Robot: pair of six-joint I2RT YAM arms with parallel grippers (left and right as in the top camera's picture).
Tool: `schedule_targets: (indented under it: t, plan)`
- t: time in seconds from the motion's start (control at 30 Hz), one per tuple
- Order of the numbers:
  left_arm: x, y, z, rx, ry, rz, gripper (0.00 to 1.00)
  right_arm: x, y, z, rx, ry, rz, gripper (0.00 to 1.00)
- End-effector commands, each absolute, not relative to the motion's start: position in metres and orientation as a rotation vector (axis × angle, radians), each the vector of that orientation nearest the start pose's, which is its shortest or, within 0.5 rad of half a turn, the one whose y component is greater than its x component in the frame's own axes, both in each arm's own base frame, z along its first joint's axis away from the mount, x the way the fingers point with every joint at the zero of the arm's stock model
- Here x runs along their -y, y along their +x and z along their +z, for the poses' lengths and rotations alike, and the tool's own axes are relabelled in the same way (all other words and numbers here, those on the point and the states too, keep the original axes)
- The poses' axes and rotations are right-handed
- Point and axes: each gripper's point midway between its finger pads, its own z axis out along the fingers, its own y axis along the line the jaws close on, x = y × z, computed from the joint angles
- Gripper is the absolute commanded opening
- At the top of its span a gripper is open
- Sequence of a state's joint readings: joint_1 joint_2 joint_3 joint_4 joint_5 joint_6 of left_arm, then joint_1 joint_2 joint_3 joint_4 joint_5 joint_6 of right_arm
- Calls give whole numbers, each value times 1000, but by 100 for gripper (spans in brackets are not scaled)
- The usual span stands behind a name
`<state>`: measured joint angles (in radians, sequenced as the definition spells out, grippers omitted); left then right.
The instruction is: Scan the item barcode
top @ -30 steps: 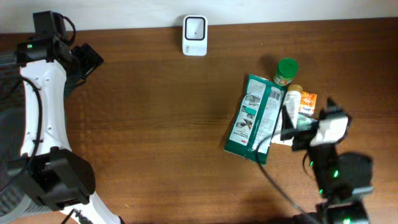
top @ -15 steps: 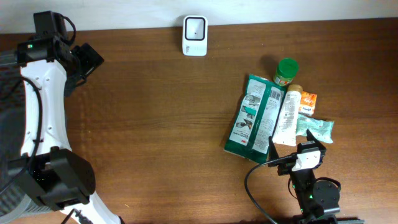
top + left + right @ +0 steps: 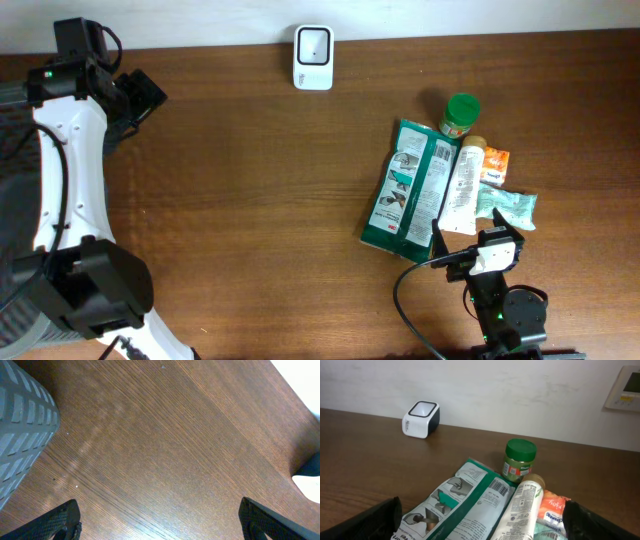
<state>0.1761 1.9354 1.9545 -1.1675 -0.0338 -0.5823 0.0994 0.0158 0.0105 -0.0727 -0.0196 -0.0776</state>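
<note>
right gripper (image 3: pixel 485 527) released, empty | left gripper (image 3: pixel 160 522) released | advice: pinch green pouch (image 3: pixel 462 505) just ahead by its edge, barcode (image 3: pixel 498 488) uncovered for scanner (image 3: pixel 420 419)

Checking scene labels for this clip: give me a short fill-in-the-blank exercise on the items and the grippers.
The jar has a ___ lid.
The sachet nearest the jar is ___.
The left gripper and the right gripper both stand ___.
Missing words: green, orange, open.

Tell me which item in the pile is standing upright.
The green-lidded jar; the green pouch, white tube and small packets beside it all lie flat.
</note>
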Motion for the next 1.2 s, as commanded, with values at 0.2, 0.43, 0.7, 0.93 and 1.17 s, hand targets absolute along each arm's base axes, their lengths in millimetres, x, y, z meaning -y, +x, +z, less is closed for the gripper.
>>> schedule_targets:
  t: [0.2, 0.43, 0.7, 0.93, 1.17]
  plan:
    - [-107, 285, 306, -2091, -978, 229, 99, -30, 244, 156, -1639, -163, 49, 98]
    - [-98, 214, 206, -1792, -913, 136, 99, -30, 244, 156, -1639, -164, 49, 98]
    - [-23, 244, 181, -1615, 148, 262, 99, -30, 244, 156, -1639, -164, 49, 98]
    - [-28, 244, 157, -1651, 128, 280, 99, -30, 244, 156, -1639, -164, 49, 98]
    - [-28, 244, 157, -1650, 128, 280, 99, -30, 244, 156, -1639, -164, 49, 98]
